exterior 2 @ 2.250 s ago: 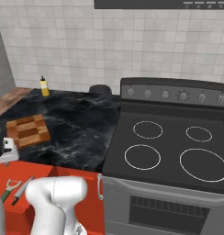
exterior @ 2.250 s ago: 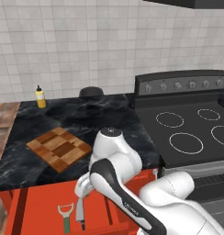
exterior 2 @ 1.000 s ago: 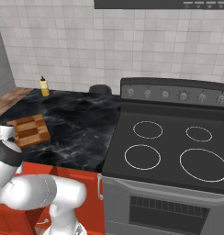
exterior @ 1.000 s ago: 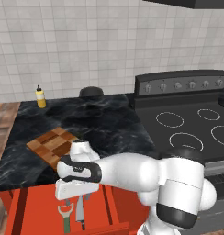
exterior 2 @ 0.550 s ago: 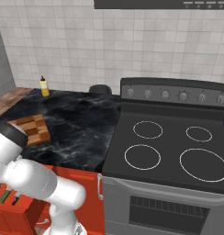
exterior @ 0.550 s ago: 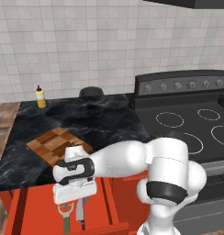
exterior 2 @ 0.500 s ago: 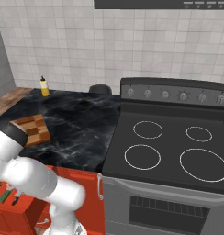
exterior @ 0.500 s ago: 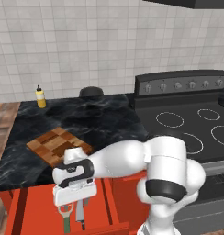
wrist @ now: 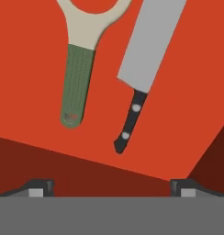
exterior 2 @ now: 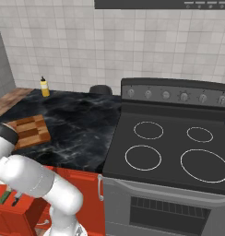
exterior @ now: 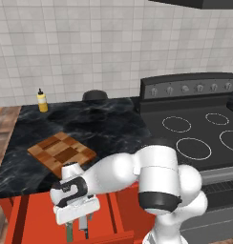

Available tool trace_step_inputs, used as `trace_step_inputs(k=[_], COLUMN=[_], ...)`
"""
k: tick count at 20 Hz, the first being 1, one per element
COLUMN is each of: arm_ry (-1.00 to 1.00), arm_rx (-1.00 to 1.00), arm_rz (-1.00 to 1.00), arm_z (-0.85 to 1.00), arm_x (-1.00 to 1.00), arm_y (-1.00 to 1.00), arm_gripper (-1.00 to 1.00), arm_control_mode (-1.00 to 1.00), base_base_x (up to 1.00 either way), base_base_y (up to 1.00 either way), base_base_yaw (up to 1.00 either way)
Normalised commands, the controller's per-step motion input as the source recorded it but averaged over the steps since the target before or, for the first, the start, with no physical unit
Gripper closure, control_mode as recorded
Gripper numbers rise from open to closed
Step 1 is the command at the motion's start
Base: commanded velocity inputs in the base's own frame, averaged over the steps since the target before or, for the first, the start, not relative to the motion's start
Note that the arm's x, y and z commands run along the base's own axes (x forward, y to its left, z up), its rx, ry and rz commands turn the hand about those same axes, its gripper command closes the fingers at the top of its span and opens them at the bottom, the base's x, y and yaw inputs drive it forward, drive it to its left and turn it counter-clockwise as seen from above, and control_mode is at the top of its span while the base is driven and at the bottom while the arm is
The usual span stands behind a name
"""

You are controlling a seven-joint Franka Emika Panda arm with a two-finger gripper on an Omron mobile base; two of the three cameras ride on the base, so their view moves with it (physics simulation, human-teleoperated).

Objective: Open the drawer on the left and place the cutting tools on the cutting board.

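**Desk:** Black marble counter, white tile wall, dark stove at 3 o'clock. Where is the robot's hand?

**Photographer:** Low at 7 o'clock in the left base view. The gripper hangs over the pulled-out red-orange drawer below the counter edge, fingers pointing down into it.

**Desk:** Clenched or released?

**Photographer:** Released. In the hand view the two dark fingertips stand far apart at the bottom corners, with nothing between them.

**Desk:** And the cutting tools?

**Photographer:** Both lie flat on the drawer floor, side by side and not touching. In the hand view the peeler sits toward 11 o'clock, green handle nearest the fingers, pale head farther off. The knife is at 1 o'clock, dark handle near, silver blade running out of frame (its tip is cut off).

**Desk:** The cutting board?

**Photographer:** On the counter at 12 o'clock from the gripper, a checkered wooden cutting board, bare on top. A small yellow bottle stands by the wall at 11 o'clock, well apart from it.
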Motion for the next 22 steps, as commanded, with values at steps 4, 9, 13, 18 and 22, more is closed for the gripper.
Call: trace_step_inputs(k=[4, 9, 13, 18, 22], arm_ry=[0.0, -0.01, 0.0, 0.0, -0.02], arm_rx=[0.0, 0.0, 0.0, -0.01, -0.02], arm_rz=[-0.02, -0.1, -0.11, -0.1, -0.07], arm_z=[-0.19, -0.27, -0.36, -0.25, -0.31], arm_x=[0.0, 0.0, 0.0, 0.0, 0.0], arm_y=[0.2, 0.33, 0.29, 0.11, 0.0], arm_gripper=[-1.0, -1.0, -1.0, -1.0, -1.0], arm_control_mode=[-1.0, -1.0, -1.0, -1.0, -1.0], base_base_x=[0.0, 0.0, 0.0, 0.0, 0.0], base_base_y=[0.0, 0.0, 0.0, 0.0, 0.0], base_base_yaw=[0.0, 0.0, 0.0, 0.0, 0.0])
